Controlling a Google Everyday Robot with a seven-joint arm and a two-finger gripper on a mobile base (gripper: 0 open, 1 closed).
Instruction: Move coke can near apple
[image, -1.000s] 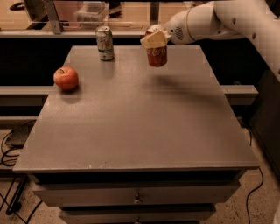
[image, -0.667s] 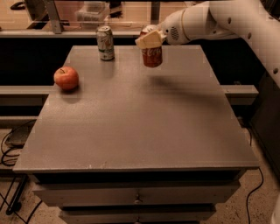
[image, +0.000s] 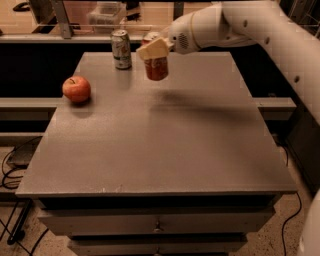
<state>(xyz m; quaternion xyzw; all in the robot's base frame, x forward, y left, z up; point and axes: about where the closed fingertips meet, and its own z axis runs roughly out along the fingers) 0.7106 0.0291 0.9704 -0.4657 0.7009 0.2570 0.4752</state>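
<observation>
The red coke can (image: 157, 68) hangs in the air above the far middle of the grey table (image: 160, 140), held by my gripper (image: 155, 49), which is shut on its upper part with tan fingers. The white arm reaches in from the upper right. The red apple (image: 76, 89) with yellowish patches sits on the table's left side, well to the left of the can and a little nearer to the camera.
A silver-and-green can (image: 121, 48) stands upright at the table's far edge, just left of the held can. Drawers run under the table front. Cables lie on the floor at the lower left.
My gripper has carried the coke can leftward, closer to the silver-and-green can and the apple. The apple and the other can have not moved.
</observation>
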